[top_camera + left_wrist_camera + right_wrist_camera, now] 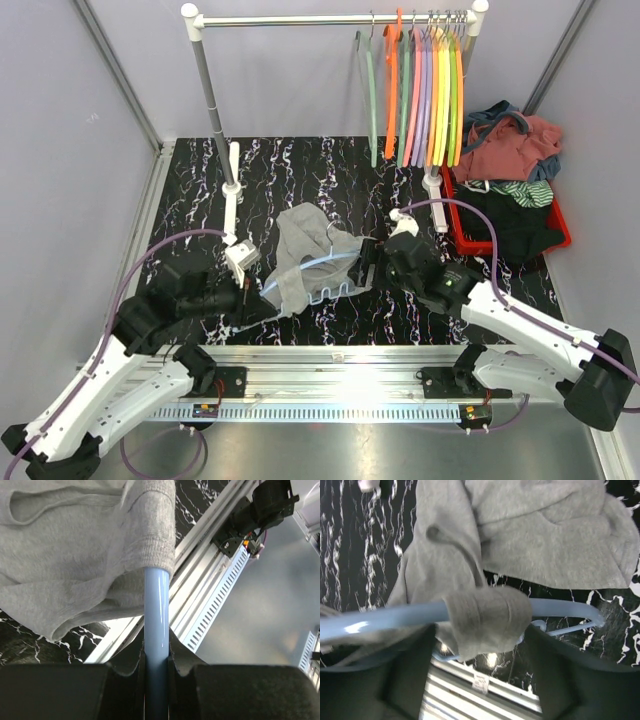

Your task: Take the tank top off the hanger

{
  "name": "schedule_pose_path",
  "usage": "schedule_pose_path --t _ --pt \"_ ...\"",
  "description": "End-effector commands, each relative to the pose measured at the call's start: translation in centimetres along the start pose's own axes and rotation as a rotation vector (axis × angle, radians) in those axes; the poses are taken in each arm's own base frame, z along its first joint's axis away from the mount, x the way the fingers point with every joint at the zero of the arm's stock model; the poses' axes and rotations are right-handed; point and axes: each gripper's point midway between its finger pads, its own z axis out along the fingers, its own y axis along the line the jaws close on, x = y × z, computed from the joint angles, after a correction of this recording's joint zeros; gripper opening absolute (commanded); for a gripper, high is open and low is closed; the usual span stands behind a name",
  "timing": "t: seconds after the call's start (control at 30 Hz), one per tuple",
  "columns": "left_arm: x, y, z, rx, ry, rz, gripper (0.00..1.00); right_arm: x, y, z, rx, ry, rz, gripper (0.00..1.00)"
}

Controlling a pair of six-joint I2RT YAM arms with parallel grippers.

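The gray tank top (545,545) is held up over the black tabletop (300,170), its strap (487,615) round the blue hanger (156,610); the left hand (156,660) squeezes the hanger's bar, and the right hand (482,665) is wide open around that strap.

tank top (305,240) on hanger (318,264), held up over table (300,165)

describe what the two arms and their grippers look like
Both arms share one build: the left arm and right arm have white shells on the lower links and black joints and wrists. A thin purple cable loops along each. The left gripper and right gripper have blocky matte-black fingers.
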Motion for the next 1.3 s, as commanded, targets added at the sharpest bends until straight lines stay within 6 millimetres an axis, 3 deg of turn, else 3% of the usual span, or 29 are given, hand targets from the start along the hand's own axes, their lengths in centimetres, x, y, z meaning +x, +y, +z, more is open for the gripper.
schedule_pose_path --t 0.0,0.07,0.13,0.17,0.3,0.4,0.5,0.6,0.8,1.03,1.2,1.27 --pt "-1.6 -1.9 -0.2 0.097 -0.063 0.034 0.0 -3.4 0.1 0.2 0.051 -0.174 0.11 0.7" --pt "-1.8 -1.9 -0.5 0.081 -0.075 0.043 0.0 -3.6 -0.6 0.1 0.087 -0.19 0.122 0.56" --pt "-2.2 -1.5 -1.0 0.045 -0.093 0.048 0.0 -3.5 -1.3 -0.2 0.122 -0.188 0.137 0.31" --pt "-2.3 -1.2 -1.0 0.025 -0.092 0.044 0.0 -3.7 -1.6 -0.6 0.137 -0.204 0.147 0.24" --pt "-3.4 0.6 -1.8 -0.106 -0.123 0.041 0.0 -3.8 -2.9 -2.1 0.188 -0.221 0.187 0.14" --pt "-4.6 1.4 -2.7 -0.184 -0.162 0.061 0.0 -3.6 -5.8 -3.7 0.312 -0.263 0.245 0.0" --pt "-5.8 0.6 -3.4 -0.166 -0.188 0.079 0.0 -3.0 -9.2 -4.8 0.444 -0.309 0.268 0.0" --pt "-6.5 -1.0 -3.5 -0.098 -0.191 0.095 0.0 -2.5 -9.9 -4.2 0.467 -0.3 0.268 0.01" --pt "-6.0 -4.4 -4.1 0.076 -0.119 0.129 0.0 -2.8 -10.8 -2.0 0.495 -0.307 0.282 0.0" --pt "-5.8 -4.9 -6.0 0.054 -0.13 0.156 0.0 -3.6 -14.4 -2.6 0.565 -0.32 0.325 0.0" --pt "-7.8 -4.6 -7.1 -0.002 -0.271 0.165 0.0 -2.3 -13.9 -1.4 0.473 -0.261 0.313 0.0" --pt "-8.4 -4.6 -7.2 -0.005 -0.31 0.159 0.0 -2.1 -12.1 -0.2 0.363 -0.234 0.316 0.0"
